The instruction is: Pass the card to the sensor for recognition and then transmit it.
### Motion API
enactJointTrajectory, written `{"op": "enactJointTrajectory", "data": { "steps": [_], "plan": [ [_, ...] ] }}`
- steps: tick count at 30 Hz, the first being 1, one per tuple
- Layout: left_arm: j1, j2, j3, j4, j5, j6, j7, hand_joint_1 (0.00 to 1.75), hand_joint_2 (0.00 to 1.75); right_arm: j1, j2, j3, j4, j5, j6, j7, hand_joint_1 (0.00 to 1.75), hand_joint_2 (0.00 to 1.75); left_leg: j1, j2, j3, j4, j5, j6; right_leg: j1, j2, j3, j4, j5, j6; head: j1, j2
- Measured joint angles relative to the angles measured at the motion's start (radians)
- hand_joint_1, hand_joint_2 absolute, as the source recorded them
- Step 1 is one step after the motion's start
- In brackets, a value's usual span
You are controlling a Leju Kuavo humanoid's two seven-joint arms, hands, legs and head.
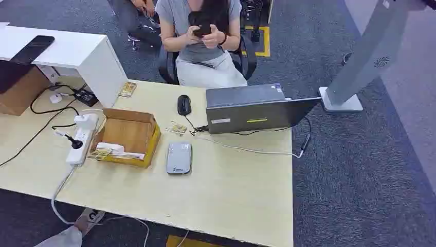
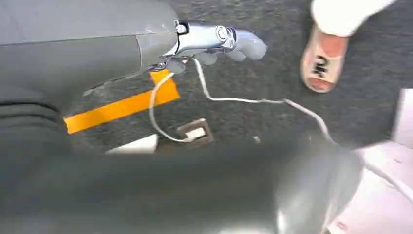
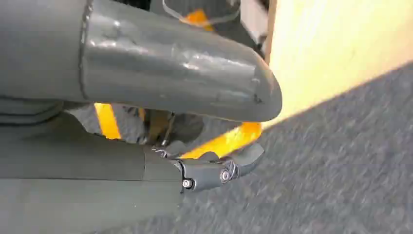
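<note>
Sensor (image 1: 179, 158) beside box (image 1: 127, 135) (card inside).

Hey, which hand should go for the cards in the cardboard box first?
Probably the left: the cardboard box holding cards sits on the table's left side, left of the grey sensor. Both hands hang below the table.

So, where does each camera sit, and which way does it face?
Head view: high on the body, looking down at the desk, the sensor and a seated person.
Left wrist view: behind the left hand, facing the carpet and a white cable.
Right wrist view: behind the right hand, facing the carpet beside the desk.
All views share the carpet.
</note>
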Motion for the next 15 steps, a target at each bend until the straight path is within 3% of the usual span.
{"op": "enactJointTrajectory", "data": {
  "steps": [5,8,10,12,14,15],
  "plan": [
    [0.004,-0.032,0.002,-0.074,-0.036,-0.035,-0.039,0.00,1.75,0.006,0.000,-0.031,0.004,-0.009,-0.092,0.052,0.00,0.00,0.000,0.000,0.000,0.000,0.000,0.000,0.000,0.000,0.000,0.000,0.000,0.000,0.000,0.000],
    [0.013,-0.104,0.002,-0.249,-0.043,-0.112,-0.038,0.00,1.75,0.008,0.000,-0.062,0.005,-0.021,-0.192,0.153,0.00,0.00,0.000,0.000,0.000,0.000,0.000,0.000,0.000,0.000,0.000,0.000,0.000,0.000,0.000,0.000],
    [0.026,-0.139,-0.002,-0.386,0.012,-0.145,-0.034,0.00,1.75,0.009,0.001,-0.081,0.006,-0.022,-0.245,0.217,0.00,0.00,0.000,0.000,0.000,0.000,0.000,0.000,0.000,0.000,0.000,0.000,0.000,0.000,0.000,0.000],
    [0.076,-0.158,-0.054,-0.524,0.176,-0.069,-0.029,0.00,1.75,0.012,0.003,-0.091,0.006,-0.001,-0.278,0.263,0.00,0.00,0.001,0.002,0.001,0.000,-0.002,-0.002,0.001,0.003,0.001,0.000,0.000,0.000,0.000,0.000],
    [0.187,-0.186,-0.207,-0.739,0.368,0.097,-0.032,0.00,1.75,0.017,0.008,-0.093,0.008,0.039,-0.300,0.298,0.00,0.00,0.002,0.006,0.003,0.000,-0.003,-0.004,0.001,0.008,-0.001,0.000,0.000,0.000,0.000,0.000],
    [0.240,-0.193,-0.285,-0.822,0.389,0.124,-0.033,0.00,1.75,0.020,0.008,-0.093,0.009,0.052,-0.301,0.307,0.00,0.00,0.001,0.004,0.002,0.000,-0.003,-0.003,0.001,0.006,-0.003,0.000,0.000,0.000,-0.001,0.000]
  ]
}}
